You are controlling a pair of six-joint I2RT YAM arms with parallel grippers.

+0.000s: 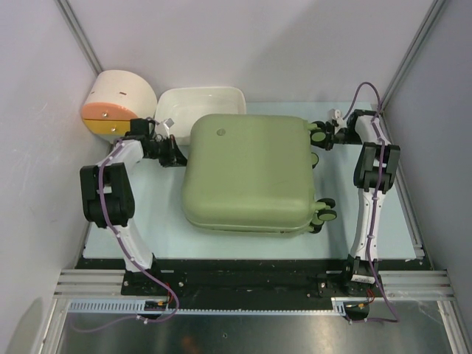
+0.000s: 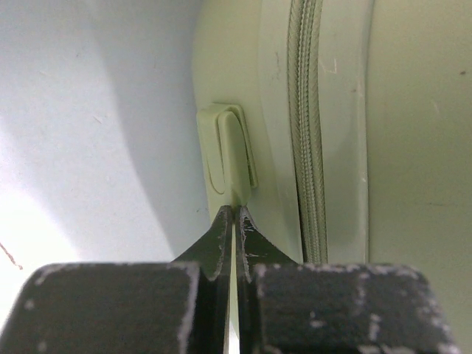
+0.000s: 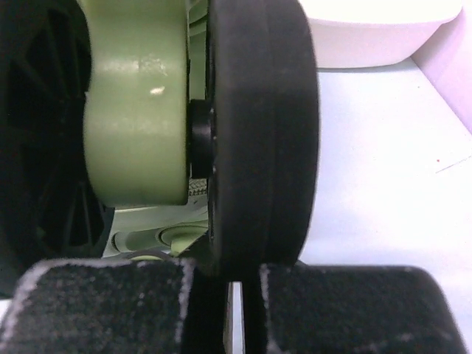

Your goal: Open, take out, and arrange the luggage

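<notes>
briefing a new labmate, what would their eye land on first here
The big olive-green luggage lies closed and flat, dead centre. The left gripper is shut at a small green tab on its left side; the right gripper is shut beside a black wheel at its far-right corner.

The luggage [image 1: 247, 171] is a large olive-green hard-shell suitcase with rounded corners; it lies flat on its broad side in the middle of the table [image 1: 155, 221], shut, its zip [image 2: 306, 133] closed along the seam; a small pale-green tab [image 2: 228, 158] sits on its left edge; black wheels [image 1: 322, 210] stick out from its right edge.
</notes>
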